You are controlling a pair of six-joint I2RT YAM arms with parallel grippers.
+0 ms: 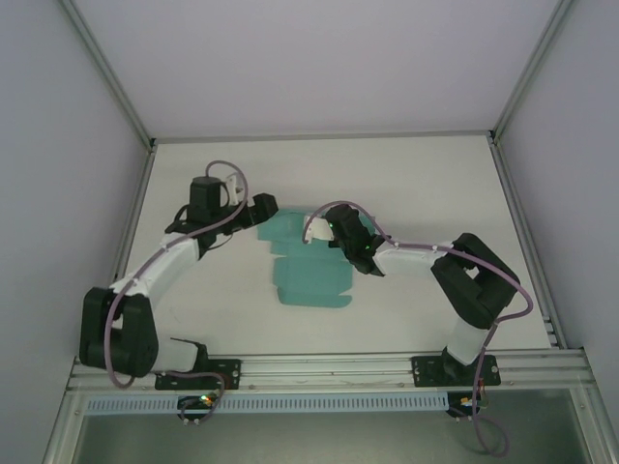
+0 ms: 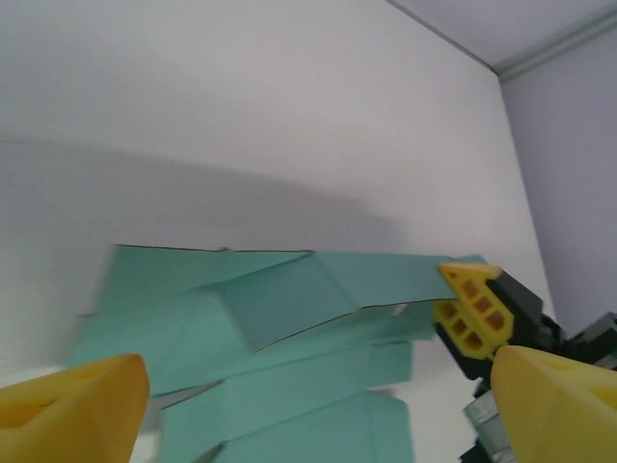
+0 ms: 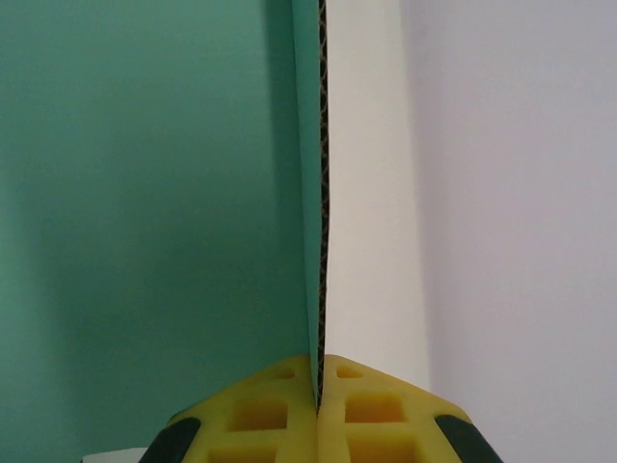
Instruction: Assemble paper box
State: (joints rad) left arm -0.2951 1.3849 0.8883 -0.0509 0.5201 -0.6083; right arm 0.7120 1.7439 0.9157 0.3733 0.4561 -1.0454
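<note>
**Right pincer clamps a raised flap, left pincer waits wide open**

Starting at the near edge of the tabletop (image 1: 426, 319), where both arms are bolted: just beyond them lies the paper box (image 1: 308, 269), a teal-green die-cut sheet sitting about the middle of the tabletop, well apart from every edge. Its near end lies flat, notched flaps spread out to either side.

Moving up the sheet, here is the grip. The right pincer (image 3: 318, 371) reaches in from the right side and is squeezed tight on the card. Its yellow pads (image 3: 376, 405) are pressed together with the thin edge of a flap pinched between them, and that flap stands upright on edge. From the left wrist, the same flap shows as a long panel lifted off the flat sheet, with the right pincer holding its end.

At the sheet's far-left corner sits the left pincer (image 1: 253, 213). It is spread wide, yellow fingers (image 2: 72, 405) far apart and closed on nothing, aimed across the card. It hangs above the sheet, not touching it.

Beyond both pincers, bare white tabletop runs to the far edge.
</note>
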